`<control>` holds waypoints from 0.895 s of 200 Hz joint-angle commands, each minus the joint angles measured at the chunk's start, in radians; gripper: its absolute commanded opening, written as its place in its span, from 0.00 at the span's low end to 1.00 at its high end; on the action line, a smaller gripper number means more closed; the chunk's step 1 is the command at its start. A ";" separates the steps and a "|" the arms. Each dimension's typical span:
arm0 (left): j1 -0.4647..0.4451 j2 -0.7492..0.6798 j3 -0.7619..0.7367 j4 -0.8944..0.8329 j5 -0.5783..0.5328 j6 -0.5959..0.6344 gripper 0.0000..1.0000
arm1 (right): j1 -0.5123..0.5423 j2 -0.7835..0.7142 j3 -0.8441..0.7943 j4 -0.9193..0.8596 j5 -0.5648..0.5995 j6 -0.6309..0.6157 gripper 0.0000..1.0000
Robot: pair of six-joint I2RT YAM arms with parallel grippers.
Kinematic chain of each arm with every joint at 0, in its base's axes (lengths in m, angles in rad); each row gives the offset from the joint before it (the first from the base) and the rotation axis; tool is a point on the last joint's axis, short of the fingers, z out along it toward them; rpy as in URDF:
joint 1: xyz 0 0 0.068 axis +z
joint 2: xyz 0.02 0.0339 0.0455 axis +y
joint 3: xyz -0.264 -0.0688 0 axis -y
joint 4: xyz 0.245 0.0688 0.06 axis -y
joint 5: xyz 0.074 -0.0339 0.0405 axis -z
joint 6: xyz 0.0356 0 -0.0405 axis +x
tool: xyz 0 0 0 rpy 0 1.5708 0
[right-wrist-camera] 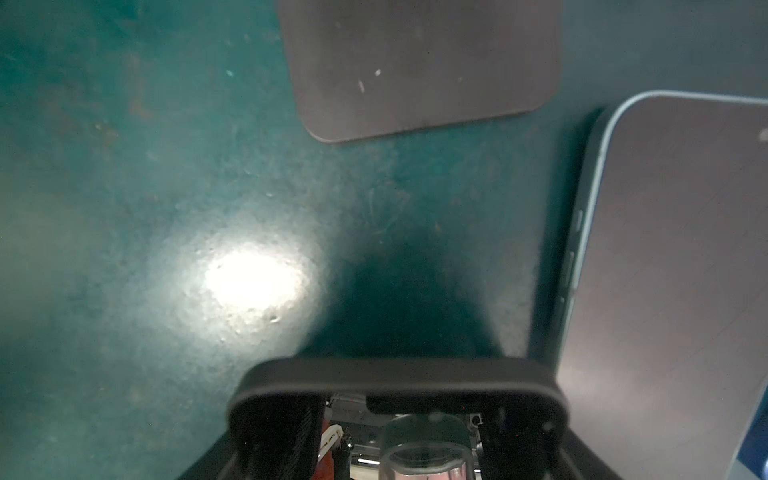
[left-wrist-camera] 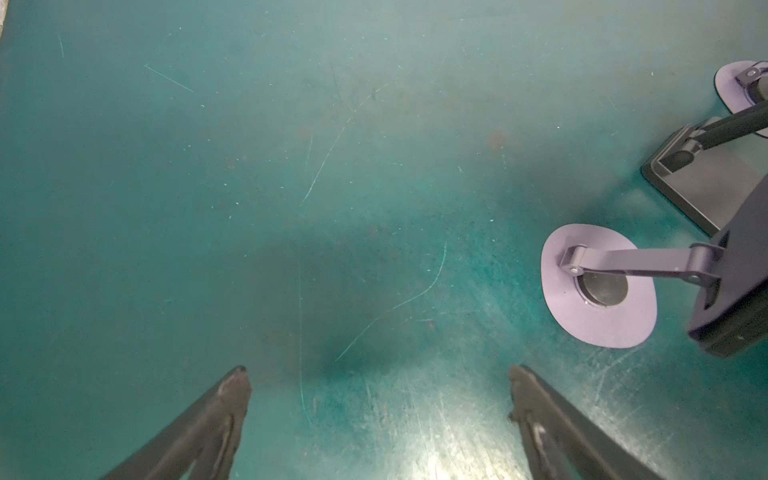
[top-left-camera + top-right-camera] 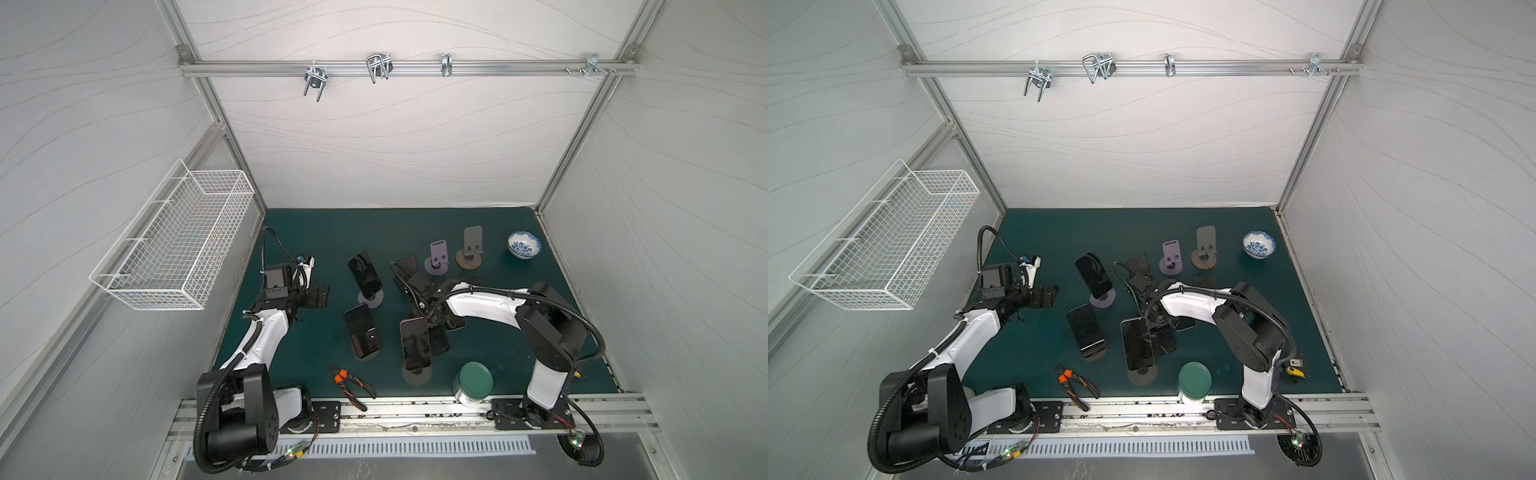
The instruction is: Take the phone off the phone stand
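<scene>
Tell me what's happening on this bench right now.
The right gripper is shut on a phone and holds it above the green mat, apparently clear of any stand. The left gripper is open over bare mat and holds nothing. Other phones sit on stands mid-table, for example the tilted phone. A purple stand and a grey stand near the back are empty.

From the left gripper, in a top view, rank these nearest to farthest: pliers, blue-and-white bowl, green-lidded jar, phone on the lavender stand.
1. Phone on the lavender stand, just right of the left gripper.
2. Pliers, at the front edge.
3. Green-lidded jar, front right.
4. Blue-and-white bowl, back right corner.
</scene>
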 commanded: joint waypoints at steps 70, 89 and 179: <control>-0.001 -0.017 0.019 0.023 0.004 0.008 0.98 | 0.020 0.118 -0.026 -0.007 0.011 0.048 0.75; -0.001 -0.015 0.022 0.023 0.004 0.008 0.99 | 0.021 0.121 -0.025 -0.007 0.009 0.045 0.76; -0.001 -0.013 0.022 0.023 0.002 0.006 0.99 | 0.022 0.134 -0.019 -0.002 -0.001 0.036 0.78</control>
